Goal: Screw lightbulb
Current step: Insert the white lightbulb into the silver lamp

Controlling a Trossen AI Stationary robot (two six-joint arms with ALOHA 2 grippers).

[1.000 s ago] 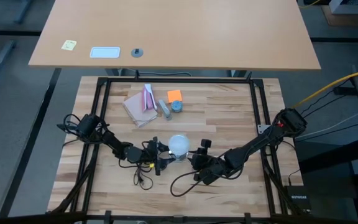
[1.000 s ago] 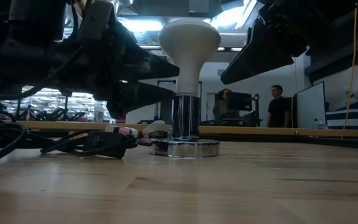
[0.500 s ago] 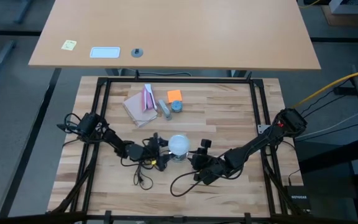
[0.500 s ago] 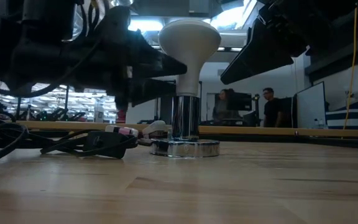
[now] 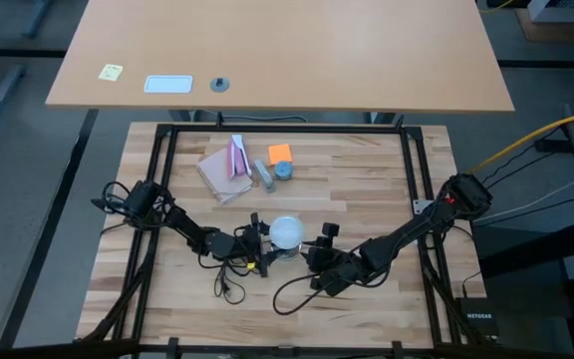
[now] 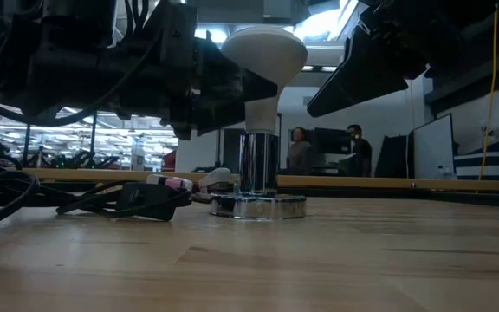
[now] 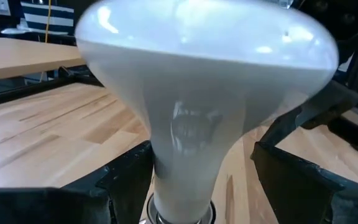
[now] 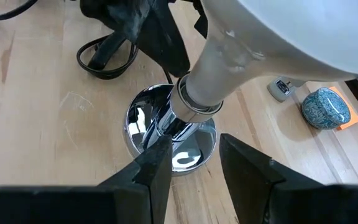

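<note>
The frosted white lightbulb (image 5: 285, 231) stands upright, its screw base in the round chrome socket (image 6: 258, 204), which rests on the table. My left gripper (image 5: 264, 242) is open at the bulb's left. In the left wrist view its fingers (image 7: 126, 183) stand on either side of the bulb's pale neck (image 7: 191, 168), with a gap only on the right side. My right gripper (image 5: 319, 249) is open at the bulb's right. It is raised and looks down past its fingers (image 8: 157, 165) at the socket (image 8: 166, 134).
A thin black cord (image 5: 287, 289) loops over the table near the front. Black cables (image 6: 137, 199) lie left of the socket. A tan and pink packet (image 5: 227, 168), an orange block (image 5: 280, 153) and a blue-grey round piece (image 5: 283, 171) lie farther back. People stand in the room beyond.
My left gripper has moved toward the table's right edge, up to the bulb, and its fingers now flank the bulb's neck. The bulb, the socket and my right gripper have stayed where they were.
</note>
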